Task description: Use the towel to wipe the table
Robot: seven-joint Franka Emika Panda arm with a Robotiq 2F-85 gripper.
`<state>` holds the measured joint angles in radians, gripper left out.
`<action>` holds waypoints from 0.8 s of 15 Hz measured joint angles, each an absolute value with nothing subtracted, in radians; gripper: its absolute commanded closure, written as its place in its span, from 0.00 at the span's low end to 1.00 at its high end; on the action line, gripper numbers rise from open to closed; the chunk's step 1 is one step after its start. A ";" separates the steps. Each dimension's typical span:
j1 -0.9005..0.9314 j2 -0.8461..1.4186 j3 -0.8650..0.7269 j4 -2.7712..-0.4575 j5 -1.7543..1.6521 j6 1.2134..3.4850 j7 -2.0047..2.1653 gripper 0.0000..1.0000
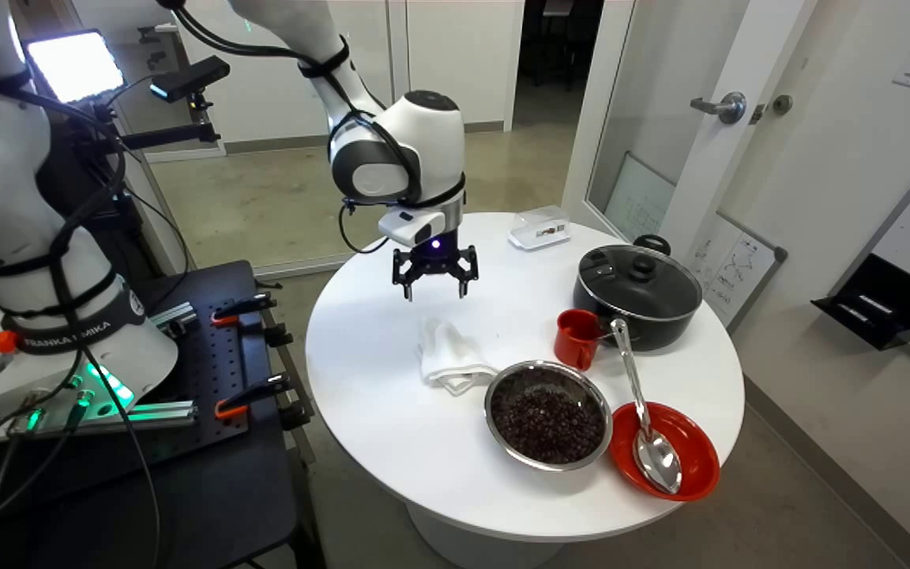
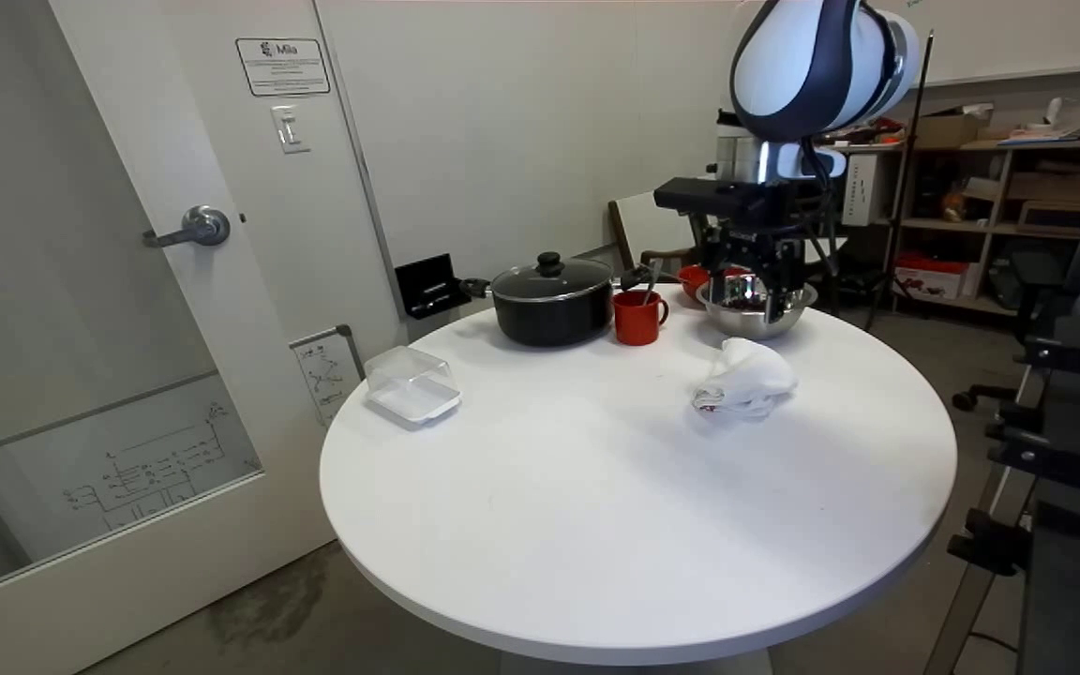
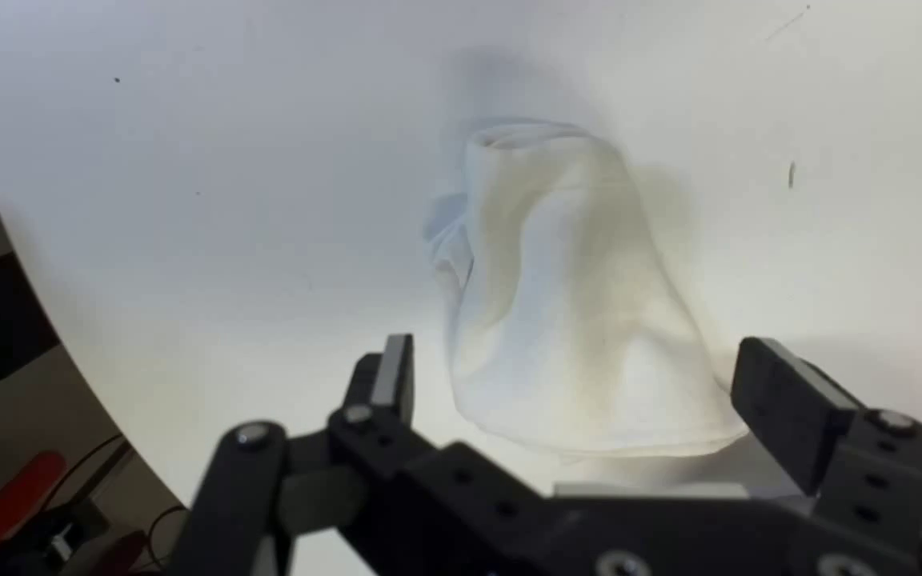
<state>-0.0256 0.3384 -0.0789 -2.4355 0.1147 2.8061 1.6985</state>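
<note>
The white towel (image 1: 453, 356) lies crumpled and folded on the round white table (image 1: 368, 411). It also shows in an exterior view (image 2: 746, 380) and in the wrist view (image 3: 573, 280). My gripper (image 1: 435, 294) is open and empty, pointing down, above the table and apart from the towel. In the wrist view the towel lies below and ahead of the gripper (image 3: 579, 352), with its near edge between the two spread fingers. The towel's top end stands up in a fold. In an exterior view the gripper (image 2: 765, 305) hangs above the towel, in front of the metal bowl.
A metal bowl (image 2: 754, 325) of dark beans stands beside the towel. A red dish (image 1: 696, 446) with a metal spoon (image 1: 658, 460), a red mug (image 1: 576, 340) and a lidded black pot (image 1: 637, 296) stand along one side. A clear plastic container (image 2: 413, 389) sits near the edge.
</note>
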 measured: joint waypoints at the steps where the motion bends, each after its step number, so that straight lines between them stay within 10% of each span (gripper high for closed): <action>1: -0.023 0.355 -0.079 -2.424 0.116 2.810 1.689 0.00; 12: 0.003 0.556 -0.146 -2.292 0.150 2.785 1.688 0.00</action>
<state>0.0035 0.5557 -0.1461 -2.2915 0.1500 2.7847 1.6885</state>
